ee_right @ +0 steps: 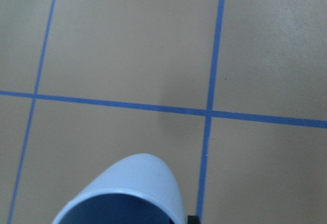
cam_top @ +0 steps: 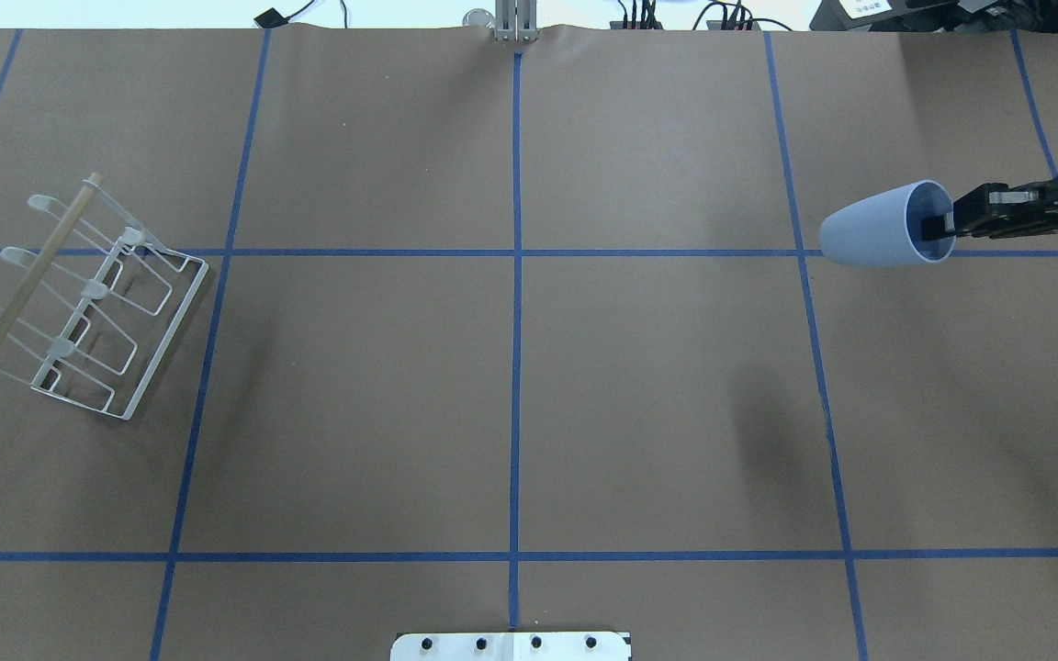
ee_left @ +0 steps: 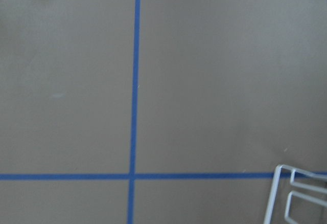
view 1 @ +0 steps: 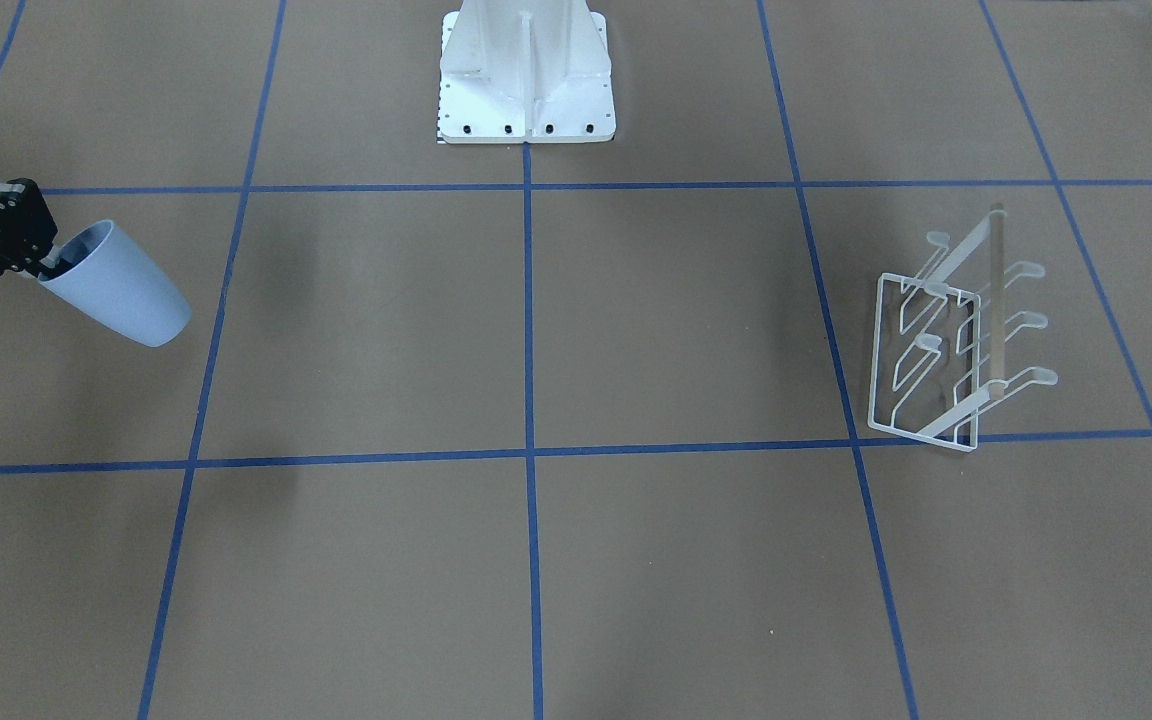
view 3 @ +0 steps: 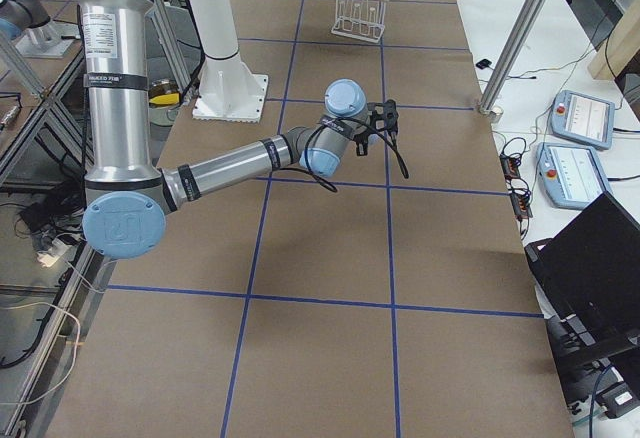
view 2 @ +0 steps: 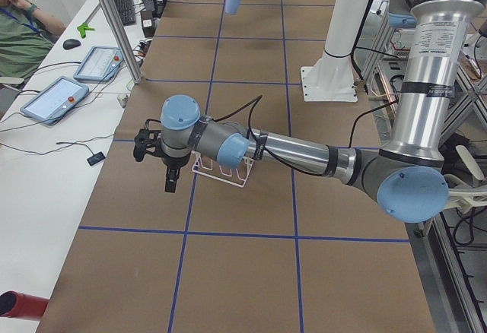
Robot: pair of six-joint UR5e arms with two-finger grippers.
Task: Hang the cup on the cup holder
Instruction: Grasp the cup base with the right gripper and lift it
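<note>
Nearest the robot, left side: cup holder (cam_top: 88,303) stands on the table (cam_top: 511,413), only a frame corner showing in the left wrist view. Left gripper (view 2: 148,149) is empty, but shows only from the side, so I can't tell whether it's open. Farther out, right side: cup (cam_top: 873,229) tipped sideways above the table, right gripper (cam_top: 950,218) clenched on its rim, one finger (cam_top: 933,227) inside.
</note>
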